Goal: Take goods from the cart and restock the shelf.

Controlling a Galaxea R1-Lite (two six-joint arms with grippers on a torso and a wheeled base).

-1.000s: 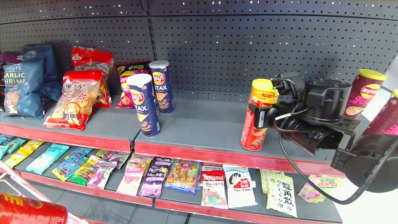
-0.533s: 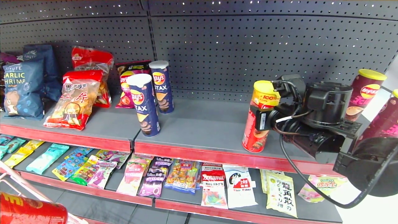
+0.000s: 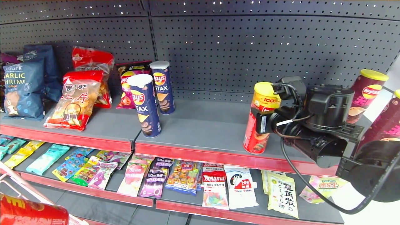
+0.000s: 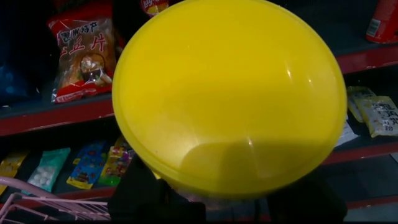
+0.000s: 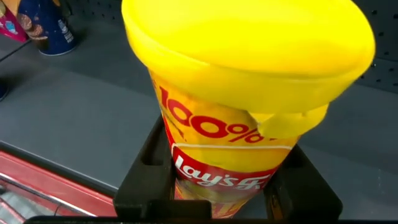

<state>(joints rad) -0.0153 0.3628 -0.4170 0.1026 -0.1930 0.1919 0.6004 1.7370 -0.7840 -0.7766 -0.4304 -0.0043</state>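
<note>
Lowered a shade since a second ago, the red can (image 3: 257, 137) is now seen a little nearer the red lip of the shelf (image 3: 212, 125), and the right arm has sunk with it. The can is clamped at mid-height by the right gripper (image 3: 262, 120), one black finger on each side of the body, as the right wrist view makes plain. A slight tilt is held, yellow lid leaning toward the back panel. The base is down at the front edge of the upper board, though whether it is touching cannot be told.

Over on the other side, a second can (image 4: 230, 93) is gripped by the left gripper (image 4: 224, 205), with dark fingers closed in on either side below its broad yellow lid. It is held low before the shelving, beside the pink wire of the cart (image 4: 56, 202).

Two blue cans (image 3: 145, 106) are stood upright farther left on the same board, well apart from the red can. Snack bags (image 3: 75, 100) are propped beyond them. Maroon cans (image 3: 367, 90) are stood at the far right. Flat sweet packets (image 3: 187, 178) are laid out along the board below.
</note>
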